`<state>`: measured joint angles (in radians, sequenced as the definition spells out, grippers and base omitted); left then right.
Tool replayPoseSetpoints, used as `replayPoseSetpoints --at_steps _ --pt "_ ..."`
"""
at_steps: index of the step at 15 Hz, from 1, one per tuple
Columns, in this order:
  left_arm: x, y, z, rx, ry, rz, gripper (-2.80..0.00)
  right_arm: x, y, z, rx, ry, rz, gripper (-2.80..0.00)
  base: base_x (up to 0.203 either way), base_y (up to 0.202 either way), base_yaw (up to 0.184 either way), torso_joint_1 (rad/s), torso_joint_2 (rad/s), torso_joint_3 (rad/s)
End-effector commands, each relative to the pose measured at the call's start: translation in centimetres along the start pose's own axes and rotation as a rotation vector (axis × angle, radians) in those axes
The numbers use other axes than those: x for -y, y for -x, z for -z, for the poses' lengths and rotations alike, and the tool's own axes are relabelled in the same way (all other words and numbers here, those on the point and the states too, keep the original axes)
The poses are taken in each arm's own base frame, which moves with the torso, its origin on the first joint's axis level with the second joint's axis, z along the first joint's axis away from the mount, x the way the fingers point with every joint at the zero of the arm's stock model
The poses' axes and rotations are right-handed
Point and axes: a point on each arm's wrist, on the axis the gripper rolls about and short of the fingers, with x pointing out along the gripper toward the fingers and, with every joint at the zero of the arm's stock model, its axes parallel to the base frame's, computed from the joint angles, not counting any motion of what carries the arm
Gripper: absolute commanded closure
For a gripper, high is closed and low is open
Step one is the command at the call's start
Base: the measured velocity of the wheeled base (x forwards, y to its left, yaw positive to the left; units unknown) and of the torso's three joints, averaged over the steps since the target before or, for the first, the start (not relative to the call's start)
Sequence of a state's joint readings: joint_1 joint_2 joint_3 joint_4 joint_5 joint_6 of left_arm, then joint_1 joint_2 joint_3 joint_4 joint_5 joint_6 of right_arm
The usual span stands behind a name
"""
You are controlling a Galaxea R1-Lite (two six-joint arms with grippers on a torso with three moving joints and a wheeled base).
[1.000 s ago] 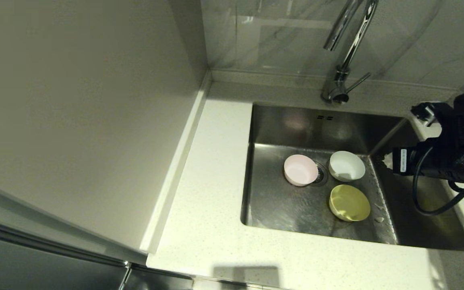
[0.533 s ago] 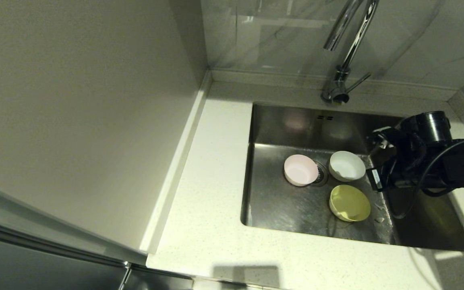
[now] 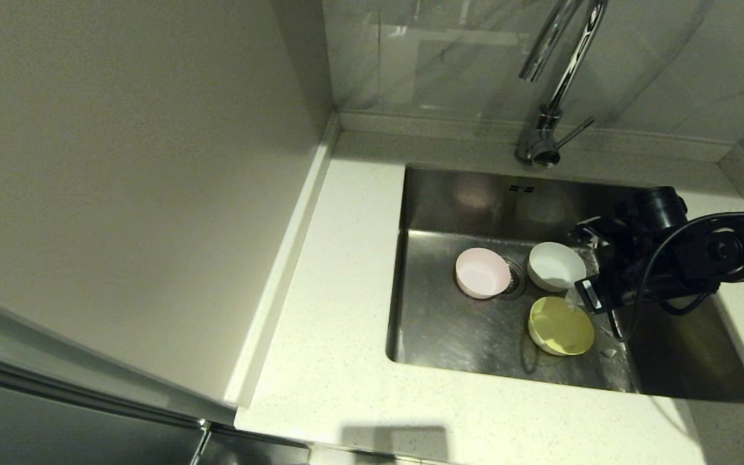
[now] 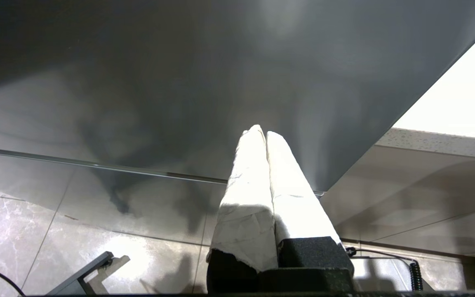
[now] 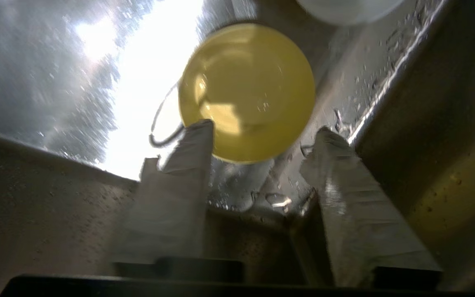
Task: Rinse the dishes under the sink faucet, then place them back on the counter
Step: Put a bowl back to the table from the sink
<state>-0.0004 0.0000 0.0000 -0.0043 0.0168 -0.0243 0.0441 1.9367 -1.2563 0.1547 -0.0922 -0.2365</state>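
Three bowls sit on the floor of the steel sink [image 3: 449, 329]: a pale pink bowl [image 3: 480, 272] beside the drain, a white bowl [image 3: 556, 265] to its right, and a yellow-green bowl [image 3: 560, 325] nearer the front. My right gripper [image 3: 588, 298] hangs low inside the sink, just right of the yellow-green bowl [image 5: 246, 90], open and empty, with one fingertip [image 5: 198, 128] overlapping the bowl's rim in the right wrist view. The chrome faucet [image 3: 556, 77] rises behind the sink. My left gripper [image 4: 261, 133] is parked in front of the counter, shut and empty.
The off-white counter [image 3: 340, 310] runs left of and in front of the sink. A tall pale cabinet side [image 3: 126, 194] closes the left. Grey marbled tiles [image 3: 449, 58] back the faucet. The sink's right wall [image 3: 669, 349] lies under my right arm.
My right arm has moved down into the sink, to just beside the yellow-green bowl. The bowls have not moved.
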Motion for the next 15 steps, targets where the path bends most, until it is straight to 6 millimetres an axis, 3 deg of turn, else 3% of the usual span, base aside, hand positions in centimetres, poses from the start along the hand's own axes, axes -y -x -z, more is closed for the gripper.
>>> replayPoseSetpoints --at_steps 1,7,12,15 --pt "0.0 0.0 0.0 0.002 0.0 0.0 0.0 0.3 -0.5 -0.1 -0.008 0.0 0.003 -2.8 0.0 0.0 0.0 0.0 0.0 0.0" --pt "0.0 0.0 0.0 0.002 0.0 0.0 0.0 0.4 -2.4 -1.4 0.006 -0.002 0.007 -2.8 0.0 0.0 0.0 0.0 0.0 0.0" --pt "0.0 0.0 0.0 0.002 0.0 0.0 0.0 1.5 -8.1 -3.8 0.053 -0.031 -0.002 -2.8 0.0 0.0 0.0 0.0 0.0 0.0" --pt "0.0 0.0 0.0 0.002 0.0 0.0 0.0 2.6 -12.0 -3.2 0.077 -0.02 -0.021 -2.8 0.0 0.0 0.0 0.0 0.0 0.0"
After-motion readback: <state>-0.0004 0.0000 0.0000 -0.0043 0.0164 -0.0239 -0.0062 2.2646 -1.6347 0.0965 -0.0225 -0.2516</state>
